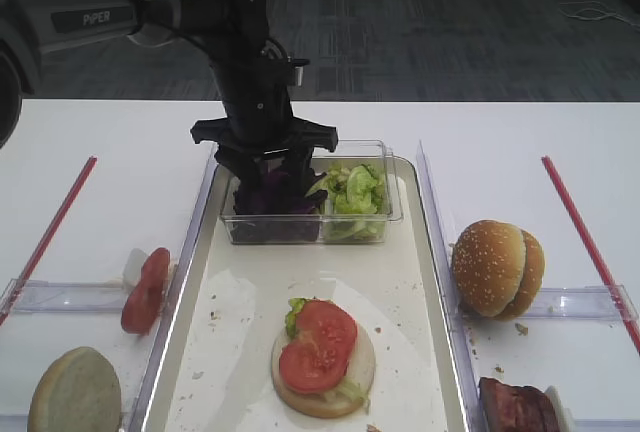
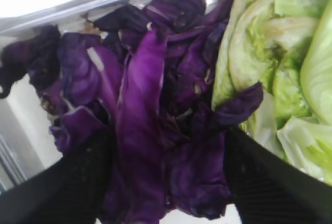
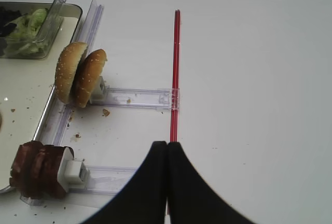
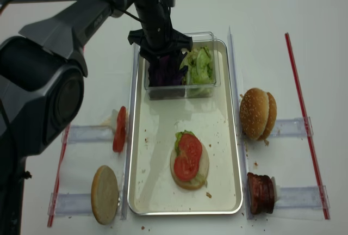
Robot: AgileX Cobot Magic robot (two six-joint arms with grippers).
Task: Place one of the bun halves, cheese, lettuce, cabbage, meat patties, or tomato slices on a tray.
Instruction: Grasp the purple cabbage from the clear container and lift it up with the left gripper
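Observation:
My left gripper (image 2: 166,136) reaches down into the clear tub (image 1: 375,227) at the far end of the tray (image 1: 420,282). Its fingers stand open on either side of a bunch of dark purple cabbage (image 2: 140,105), which still lies in the tub beside the pale green lettuce (image 2: 270,63). From above, the gripper (image 1: 268,174) hides most of the cabbage (image 1: 275,202). A bun half (image 1: 320,392) topped with lettuce and two tomato slices (image 1: 318,347) lies on the tray. My right gripper (image 3: 167,146) hovers shut and empty over the bare table.
Right of the tray, bun halves (image 1: 497,267) and meat patties (image 1: 518,407) stand on edge in clear holders. Left of it are tomato slices (image 1: 147,290) and a bun half (image 1: 75,392). Red strips (image 3: 176,68) run along both outer sides.

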